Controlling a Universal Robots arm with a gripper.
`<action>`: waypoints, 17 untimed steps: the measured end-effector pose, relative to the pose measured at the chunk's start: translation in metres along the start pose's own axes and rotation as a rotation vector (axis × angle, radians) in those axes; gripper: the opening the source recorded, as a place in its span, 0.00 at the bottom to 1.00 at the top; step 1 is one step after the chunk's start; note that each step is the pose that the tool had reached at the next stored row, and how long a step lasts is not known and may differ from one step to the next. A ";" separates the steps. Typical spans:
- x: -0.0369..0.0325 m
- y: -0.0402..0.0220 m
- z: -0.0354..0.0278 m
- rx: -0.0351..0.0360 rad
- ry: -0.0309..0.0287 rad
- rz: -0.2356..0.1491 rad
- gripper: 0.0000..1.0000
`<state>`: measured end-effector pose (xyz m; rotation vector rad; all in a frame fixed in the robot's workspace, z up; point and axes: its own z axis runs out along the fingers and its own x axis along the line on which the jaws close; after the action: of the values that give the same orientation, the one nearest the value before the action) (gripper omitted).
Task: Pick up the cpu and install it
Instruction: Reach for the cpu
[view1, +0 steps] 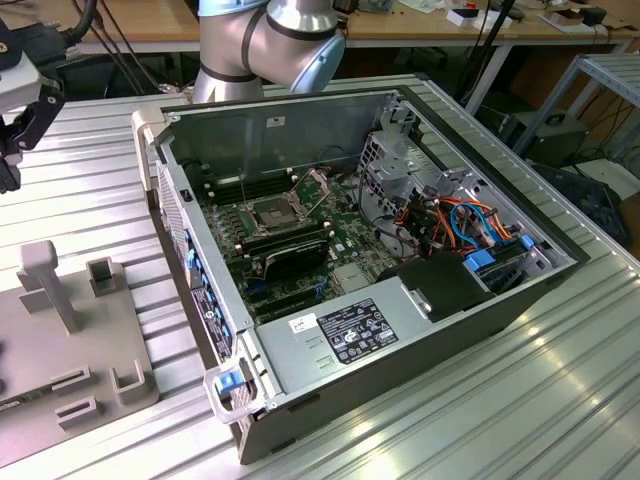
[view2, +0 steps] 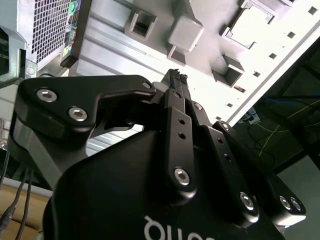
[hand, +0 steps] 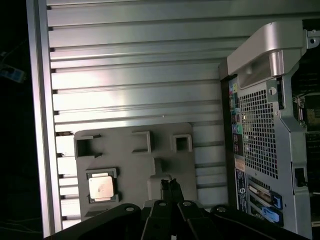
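Observation:
The cpu (hand: 102, 188), a small square chip with a dull silver top, lies flat in a recess of the grey fixture plate (hand: 165, 150) in the first wrist view. My gripper (hand: 170, 186) hovers above that plate, off to one side of the cpu and apart from it. Its fingers are shut together with nothing between them. In the second wrist view the black gripper (view2: 176, 76) points at the same plate (view2: 250, 30). In the exterior view the black-framed socket (view1: 272, 212) sits on the motherboard inside the open computer case (view1: 420, 330).
The arm's black wrist assembly (view1: 25, 100) hangs at the exterior view's left, above the ribbed aluminium table (view1: 560, 400). The fixture plate (view1: 75, 330) carries raised grey posts and brackets. The case's perforated rear wall (hand: 257, 130) stands close to the plate. Cables and drive bays fill the case's right end.

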<state>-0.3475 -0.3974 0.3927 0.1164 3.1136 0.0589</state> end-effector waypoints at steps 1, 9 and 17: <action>0.0015 -0.0001 0.0002 -0.0001 0.0000 0.000 0.11; 0.0196 -0.0016 0.0016 0.0000 0.0000 0.000 0.11; 0.0336 -0.0030 0.0124 0.0008 0.0074 0.000 0.11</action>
<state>-0.3809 -0.3974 0.3795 0.1170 3.1210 0.0582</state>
